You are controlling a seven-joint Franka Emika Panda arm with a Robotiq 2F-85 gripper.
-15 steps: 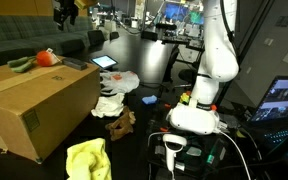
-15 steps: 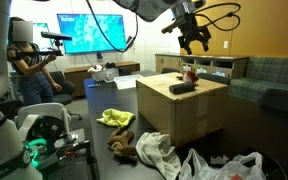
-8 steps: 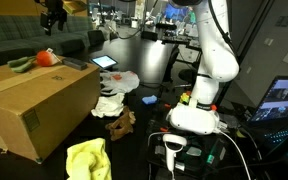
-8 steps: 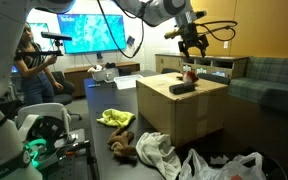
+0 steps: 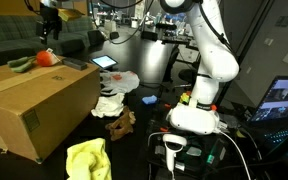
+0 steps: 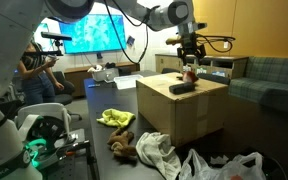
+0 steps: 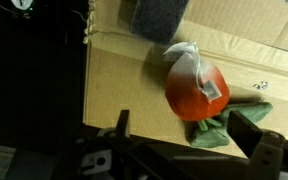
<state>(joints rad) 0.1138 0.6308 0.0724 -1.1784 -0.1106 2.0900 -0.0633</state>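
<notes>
At the left edge of an exterior view we see a green leafy piece [image 5: 22, 65] lying on top of the cardboard box [image 5: 34, 110]. The orange round thing [image 5: 46, 58] sits just right of it, and the two seem to touch. Directly above, in the upper left of the frame, hangs the end effector [image 5: 47, 36]. Over the last second it has travelled leftward along the top of the frame and dropped, so it now sits close over the orange thing instead of well clear of the box. Its jaws are spread as wide as they go and grip nothing. In the wrist view the two fingers [image 7: 122, 124] stand at the lower edge on either side of the orange thing [image 7: 196, 90], still apart from it. That thing appears to be wrapped in clear film knotted at the top, though the picture is too soft for us to be sure. So the approach is lined up over it, and it has not yet been touched. Further right on the box top lies a dark grey block [image 5: 76, 64], near the orange thing but apart from it. Below and right of the box, a yellow cloth [image 5: 89, 160] and white plastic bags [image 5: 116, 84] lie on the dark worktop [image 6: 104, 100]. The arm's white base [image 5: 199, 112] stands right of centre.
</notes>
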